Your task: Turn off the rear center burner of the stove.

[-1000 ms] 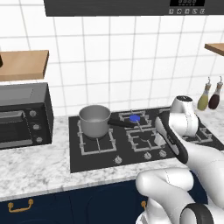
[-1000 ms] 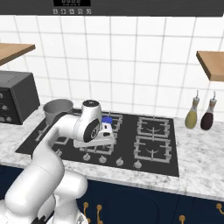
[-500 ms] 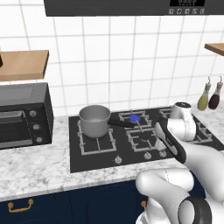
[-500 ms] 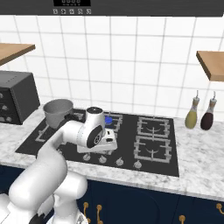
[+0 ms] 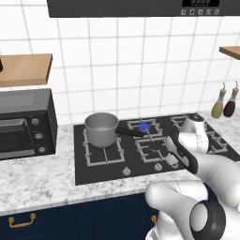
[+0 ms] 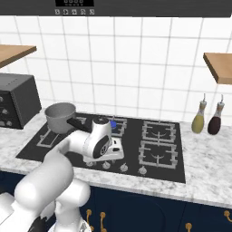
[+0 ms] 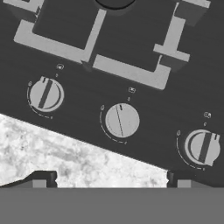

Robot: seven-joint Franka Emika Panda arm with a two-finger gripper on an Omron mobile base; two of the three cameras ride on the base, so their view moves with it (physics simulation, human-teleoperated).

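The stove [image 5: 108,165] is a wide black cooktop with wire grates. Its rear center burner [image 5: 144,126] glows blue behind the arm, also seen as the blue disc [image 6: 112,123] in the right base view. My gripper [image 7: 110,179] is open and points down at the front row of silver knobs. The middle knob [image 7: 122,120] lies straight ahead between the fingertips [image 7: 41,178], with a left knob [image 7: 46,94] and a right knob [image 7: 204,147] beside it. Nothing is held. From the base cameras the hand [image 6: 111,149] hovers low over the cooktop's front edge.
A grey pot [image 5: 101,129] stands on the rear left grate, its handle toward the blue flame. A black countertop oven [image 5: 23,124] sits at the left. Two bottles [image 6: 198,120] stand at the right by the wall. The marble counter [image 7: 65,153] fronts the knobs.
The hand has dropped lower and come forward, from above the center grates to just over the front knob row. The pot and burner are unchanged.
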